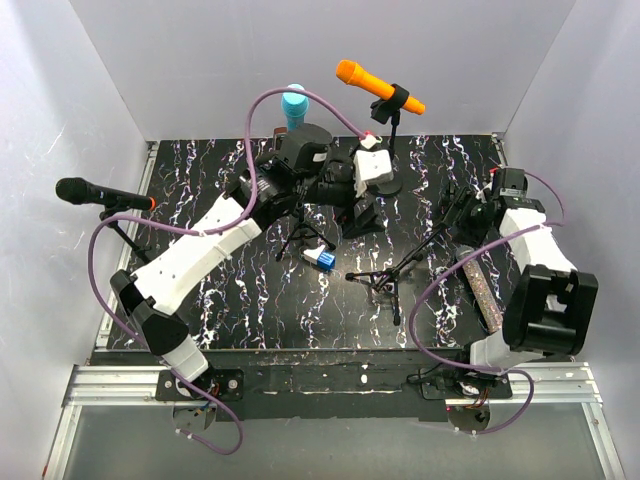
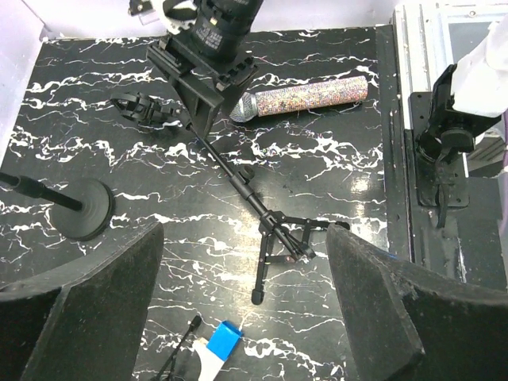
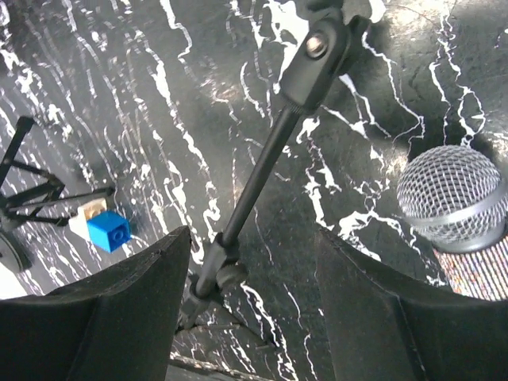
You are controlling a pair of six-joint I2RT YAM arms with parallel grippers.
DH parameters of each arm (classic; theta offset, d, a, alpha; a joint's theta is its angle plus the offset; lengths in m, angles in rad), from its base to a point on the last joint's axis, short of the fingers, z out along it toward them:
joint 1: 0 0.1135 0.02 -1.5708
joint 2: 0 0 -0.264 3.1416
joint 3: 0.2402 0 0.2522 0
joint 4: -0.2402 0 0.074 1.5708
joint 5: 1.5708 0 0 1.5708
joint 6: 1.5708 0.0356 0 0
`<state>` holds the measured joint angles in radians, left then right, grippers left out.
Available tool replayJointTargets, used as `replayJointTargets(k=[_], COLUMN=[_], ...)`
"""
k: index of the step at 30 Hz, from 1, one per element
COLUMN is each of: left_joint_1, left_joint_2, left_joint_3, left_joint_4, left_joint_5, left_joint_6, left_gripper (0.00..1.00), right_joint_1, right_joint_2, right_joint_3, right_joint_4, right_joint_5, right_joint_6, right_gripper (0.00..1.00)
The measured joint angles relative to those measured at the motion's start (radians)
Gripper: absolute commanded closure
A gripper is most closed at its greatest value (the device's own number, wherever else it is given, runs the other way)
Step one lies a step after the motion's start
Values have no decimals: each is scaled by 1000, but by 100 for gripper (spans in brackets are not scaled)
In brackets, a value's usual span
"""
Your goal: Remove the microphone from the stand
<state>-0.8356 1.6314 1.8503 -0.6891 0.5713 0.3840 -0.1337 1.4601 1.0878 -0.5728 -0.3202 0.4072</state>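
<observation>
The glittery silver microphone (image 1: 481,286) lies flat on the table, off its stand. It is also in the left wrist view (image 2: 305,98), and its mesh head (image 3: 452,198) shows in the right wrist view. The black tripod stand (image 1: 392,274) leans over, its pole (image 3: 262,171) running up to an empty clip (image 2: 143,107). My right gripper (image 1: 466,214) (image 3: 254,309) is open, with the pole passing between its fingers close to the left one. My left gripper (image 1: 355,215) (image 2: 246,317) hangs open above the tripod's feet (image 2: 274,246), holding nothing.
An orange microphone (image 1: 378,88) sits on a round-based stand (image 2: 79,210) at the back. A black microphone (image 1: 100,194) on a stand is at the far left, and a blue one (image 1: 294,105) at the back. A small blue-and-white block (image 1: 322,259) lies mid-table.
</observation>
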Motion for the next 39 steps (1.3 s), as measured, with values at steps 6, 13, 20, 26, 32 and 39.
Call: replayJointTargets(k=[6, 13, 20, 26, 32, 39], left_joint_1=[-39, -66, -71, -71, -74, -78], left_joint_2=[0, 6, 19, 29, 43, 46], left_joint_3=[4, 28, 29, 30, 35, 50], left_joint_4=[-31, -68, -71, -68, -75, -65], left_joint_5=[-69, -140, -172, -170, -172, -173], left_joint_6=[37, 82, 91, 86, 88, 59], left_gripper=[17, 17, 17, 17, 17, 10], right_joint_1=[-3, -2, -2, -2, -3, 4], right_joint_2=[142, 251, 296, 305, 348, 204], right_joint_3=[7, 51, 58, 47, 53, 27], right_joint_4=[46, 87, 134, 166, 206, 199], right_joint_5=[8, -15, -65, -101, -152, -207], right_joint_6=[58, 84, 99, 124, 184, 126], right_gripper=[37, 55, 61, 68, 99, 99])
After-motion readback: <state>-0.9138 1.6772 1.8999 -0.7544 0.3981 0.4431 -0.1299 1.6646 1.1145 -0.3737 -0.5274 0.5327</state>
